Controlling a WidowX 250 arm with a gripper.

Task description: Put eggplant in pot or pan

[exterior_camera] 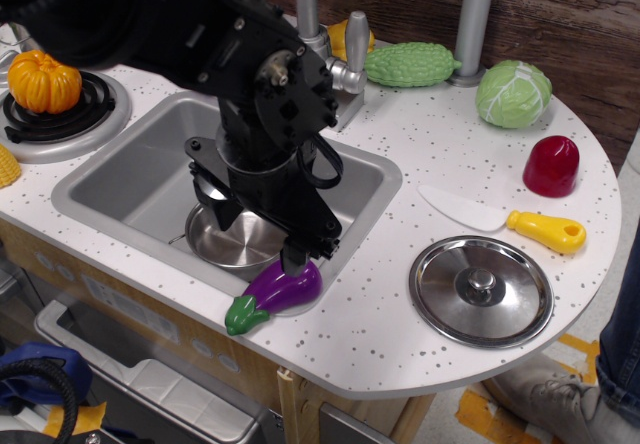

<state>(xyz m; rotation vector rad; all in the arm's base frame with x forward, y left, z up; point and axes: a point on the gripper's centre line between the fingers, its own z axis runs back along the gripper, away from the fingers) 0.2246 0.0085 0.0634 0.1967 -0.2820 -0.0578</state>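
One speckled white bench (420, 294) fills your view, wood wall behind, grey sink (150, 169) sunk in it holding the steel pot (225, 244). Your jaws (297, 256) meet the eggplant (275, 292) on the sink's front rim; their spread you cannot tell.

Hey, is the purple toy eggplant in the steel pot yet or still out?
Still out. The glossy purple eggplant lies on the speckled counter at the sink's front edge; the shallow steel pot sits in the sink, nothing visible inside.

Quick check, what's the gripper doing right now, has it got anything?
Gripper: tips down at the glossy purple toy eggplant with green stem cap on the sink's front edge, beside the shallow steel pot; whether it is open or gripping cannot be told.
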